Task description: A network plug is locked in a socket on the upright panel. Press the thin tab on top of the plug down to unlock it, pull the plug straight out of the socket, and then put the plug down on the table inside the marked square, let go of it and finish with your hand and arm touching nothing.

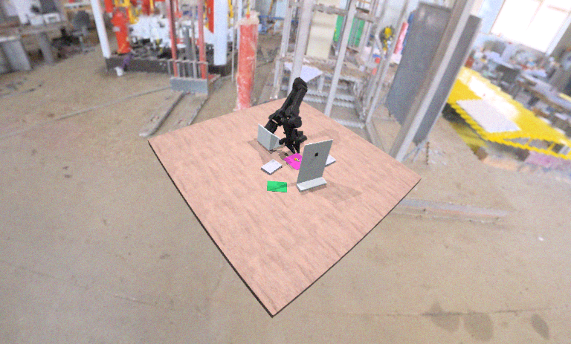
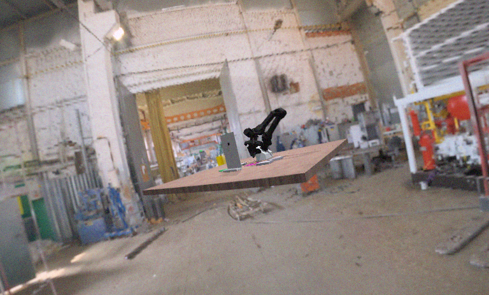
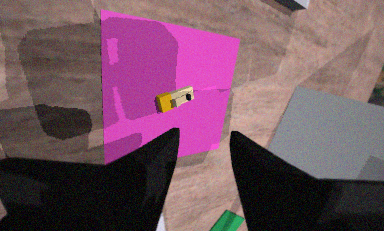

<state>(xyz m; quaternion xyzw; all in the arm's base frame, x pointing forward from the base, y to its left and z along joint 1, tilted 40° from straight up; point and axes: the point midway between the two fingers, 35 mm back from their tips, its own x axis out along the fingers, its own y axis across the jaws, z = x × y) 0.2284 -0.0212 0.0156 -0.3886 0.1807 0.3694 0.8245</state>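
The plug (image 3: 175, 99) (image 1: 297, 159), cream with a yellow end, lies on the magenta square (image 3: 210, 61) (image 1: 290, 161), inside its edges, out of the socket. The upright grey panel (image 1: 312, 168) (image 2: 232, 158) stands beside the square, with its dark socket opening (image 1: 316, 154) (image 2: 228, 143) empty. My gripper (image 3: 204, 136) (image 1: 296, 151) (image 2: 253, 157) is open, fingers apart with nothing between them. It hangs above the square, and the plug shows beyond the fingertips in the wrist view, apart from them. The thin tab is too small to make out clearly.
A green rectangle (image 1: 276, 186) (image 3: 227, 221) lies near the panel's foot. A low white block (image 1: 271, 166) lies beside the magenta square. Another pale block (image 1: 331, 160) is partly hidden behind the panel. A light tilted plate (image 1: 267, 137) stands beside the arm.
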